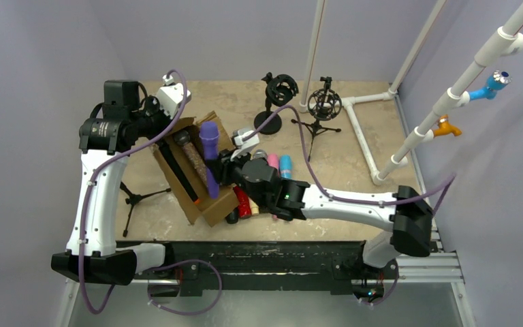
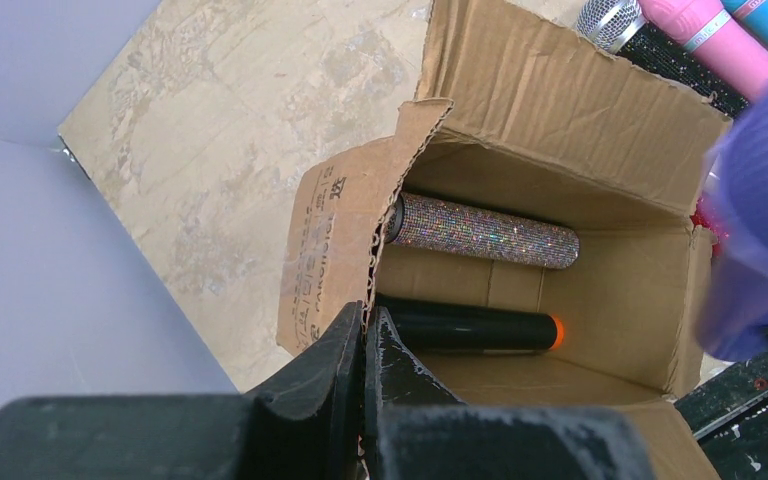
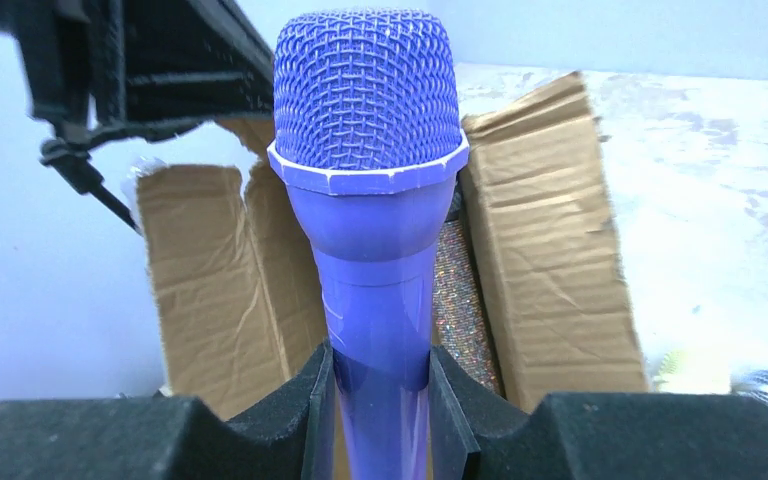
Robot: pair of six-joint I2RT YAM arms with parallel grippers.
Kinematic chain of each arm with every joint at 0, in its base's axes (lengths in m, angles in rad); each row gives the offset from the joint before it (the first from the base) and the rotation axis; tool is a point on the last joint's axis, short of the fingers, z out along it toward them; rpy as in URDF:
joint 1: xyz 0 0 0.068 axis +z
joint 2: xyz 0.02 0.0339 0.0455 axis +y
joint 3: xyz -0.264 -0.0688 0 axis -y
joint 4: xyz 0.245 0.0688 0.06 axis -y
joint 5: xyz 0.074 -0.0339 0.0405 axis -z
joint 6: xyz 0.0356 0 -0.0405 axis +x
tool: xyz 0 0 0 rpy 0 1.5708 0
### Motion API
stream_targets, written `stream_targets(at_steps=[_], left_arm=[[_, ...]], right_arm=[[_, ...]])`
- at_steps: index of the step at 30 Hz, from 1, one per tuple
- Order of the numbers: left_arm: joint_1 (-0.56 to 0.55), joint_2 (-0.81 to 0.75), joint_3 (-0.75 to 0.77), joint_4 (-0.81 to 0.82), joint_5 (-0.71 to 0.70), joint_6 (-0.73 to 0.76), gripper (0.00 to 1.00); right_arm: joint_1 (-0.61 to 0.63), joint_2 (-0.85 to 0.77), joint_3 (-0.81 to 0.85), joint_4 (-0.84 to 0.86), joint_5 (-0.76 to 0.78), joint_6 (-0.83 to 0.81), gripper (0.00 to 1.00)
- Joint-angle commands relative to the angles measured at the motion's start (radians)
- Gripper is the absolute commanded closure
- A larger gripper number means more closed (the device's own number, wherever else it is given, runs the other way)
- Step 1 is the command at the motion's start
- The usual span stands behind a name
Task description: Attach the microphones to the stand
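My right gripper (image 1: pixel 223 170) (image 3: pixel 380 365) is shut on the body of a purple microphone (image 1: pixel 209 139) (image 3: pixel 365 120) and holds it mesh head up over the open cardboard box (image 1: pixel 211 204). My left gripper (image 1: pixel 176 126) (image 2: pixel 365 320) is shut on the edge of a box flap (image 2: pixel 360 210). In the box lie a glittery silver microphone (image 2: pixel 485 230) and a black one with an orange end (image 2: pixel 470 328). Pink (image 1: pixel 273 161), blue (image 1: pixel 285 165), red (image 1: pixel 242 202) and cream (image 1: pixel 254 206) microphones lie on the table right of the box, partly hidden by my right arm.
Two black desk stands with ring mounts (image 1: pixel 279 92) (image 1: pixel 325 103) stand at the back of the table. A small black tripod (image 1: pixel 134 199) lies left of the box. A white pipe frame (image 1: pixel 361 129) runs along the back right.
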Motion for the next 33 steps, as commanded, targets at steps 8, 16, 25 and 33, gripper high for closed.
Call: stream_targets(at_steps=[8,16,25,33], left_arm=[[-0.003,-0.026,0.002,0.045,0.022,0.012,1.00],[-0.002,-0.027,0.001,0.045,0.033,0.008,1.00],[-0.004,-0.024,0.011,0.040,0.065,-0.019,1.00],[-0.004,-0.021,0.011,0.023,0.112,-0.028,1.00]], right_arm=[[-0.131,-0.387,-0.236,-0.335,0.089,0.183,1.00],[-0.235,-0.625,-0.463,-0.594,0.124,0.259,1.00],[-0.341,-0.586,-0.582,-0.559,0.105,0.268,1.00],[-0.435,-0.373,-0.602,-0.345,0.028,0.243,1.00]])
